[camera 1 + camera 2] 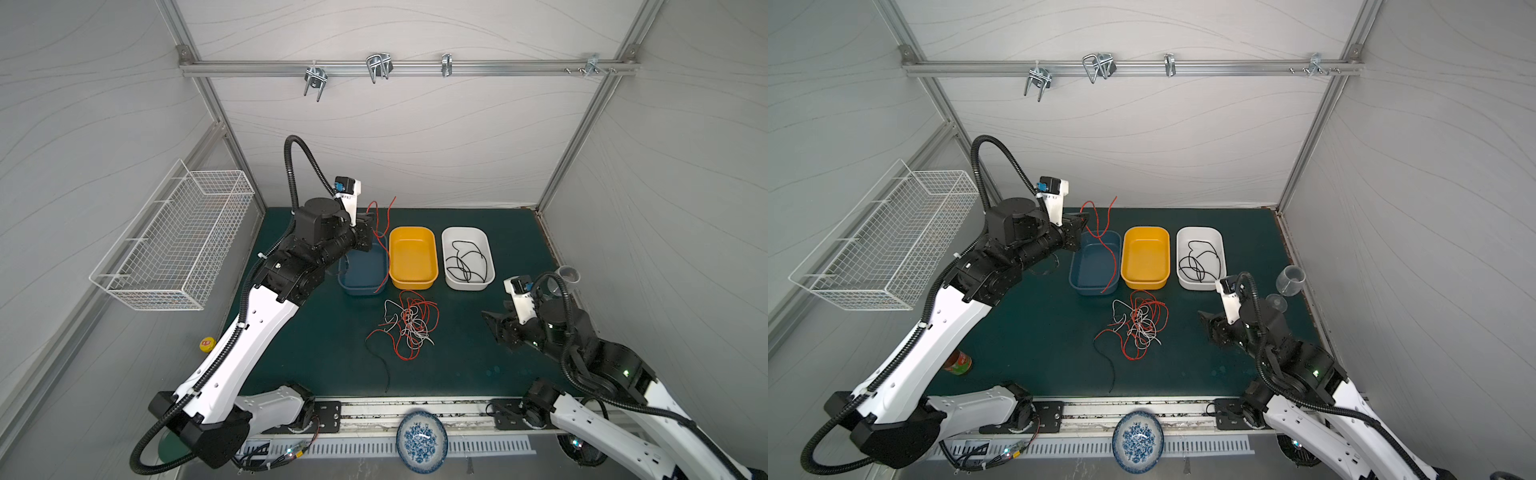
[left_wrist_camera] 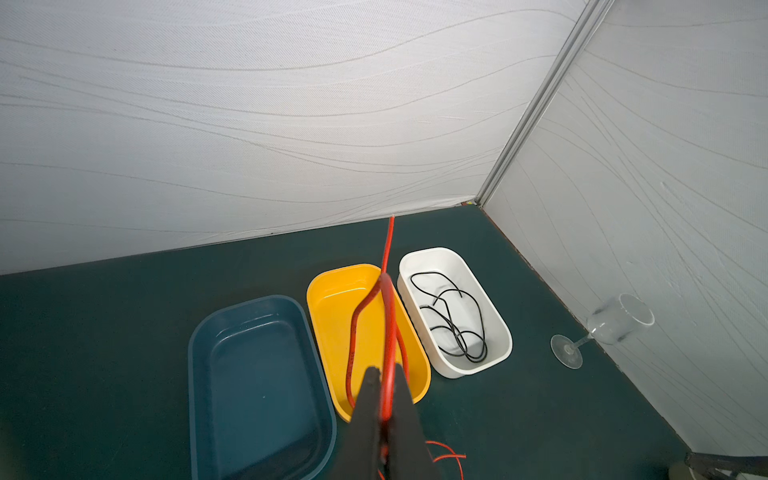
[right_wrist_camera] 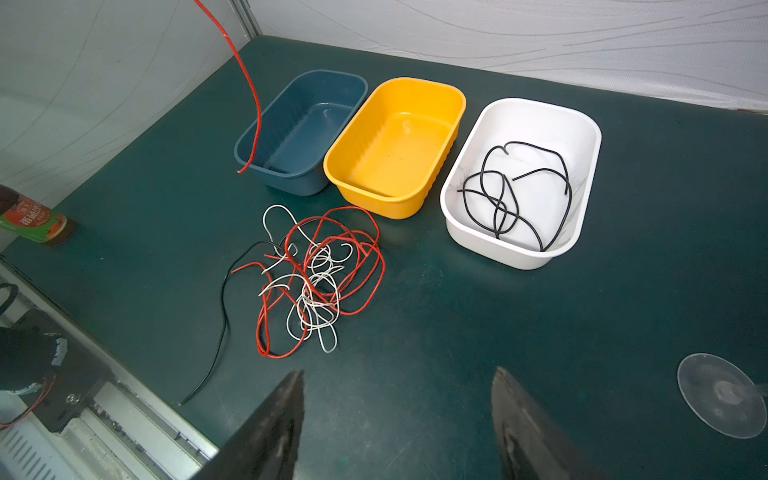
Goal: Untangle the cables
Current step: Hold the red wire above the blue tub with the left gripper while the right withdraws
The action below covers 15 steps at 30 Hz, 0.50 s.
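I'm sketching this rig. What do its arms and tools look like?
The left arm and right arm have white shells, black joints and black corrugated hoses. The left tool and right tool are black and tapered.

Tangled cables red, white, black; mat dark green; plate seemingly blue-floral.

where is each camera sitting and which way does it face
Top views: side by side, high over the front edge, looking down on the mat; both arms show, left gripper and right gripper.
Left wrist: on the left arm near the blue tray, facing the back right corner; its shut fingers pinch the red cable.
Right wrist: on the right arm, low, facing the tangle; its open fingertips show.
Shared: both wrist views show the white tray holding a black cable.
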Each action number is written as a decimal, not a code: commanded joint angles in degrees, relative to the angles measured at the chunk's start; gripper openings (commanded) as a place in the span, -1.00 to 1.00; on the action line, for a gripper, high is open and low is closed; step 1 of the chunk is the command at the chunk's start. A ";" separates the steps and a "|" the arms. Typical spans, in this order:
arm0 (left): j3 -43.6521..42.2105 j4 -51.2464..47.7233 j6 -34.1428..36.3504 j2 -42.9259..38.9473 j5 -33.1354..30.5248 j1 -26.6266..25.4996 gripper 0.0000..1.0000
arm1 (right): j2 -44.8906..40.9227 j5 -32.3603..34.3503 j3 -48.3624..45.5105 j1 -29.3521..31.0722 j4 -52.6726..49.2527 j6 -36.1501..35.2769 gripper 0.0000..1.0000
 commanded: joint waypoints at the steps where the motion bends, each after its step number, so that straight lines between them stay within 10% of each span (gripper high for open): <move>1: 0.76 4.62 1.94 0.59 -1.75 0.75 -1.00 | -0.68 0.12 -0.55 0.30 0.76 -0.88 0.43; 15: 0.70 11.49 0.00 4.62 -0.26 1.49 -1.00 | -0.14 -0.90 -0.83 0.26 1.74 -1.30 0.43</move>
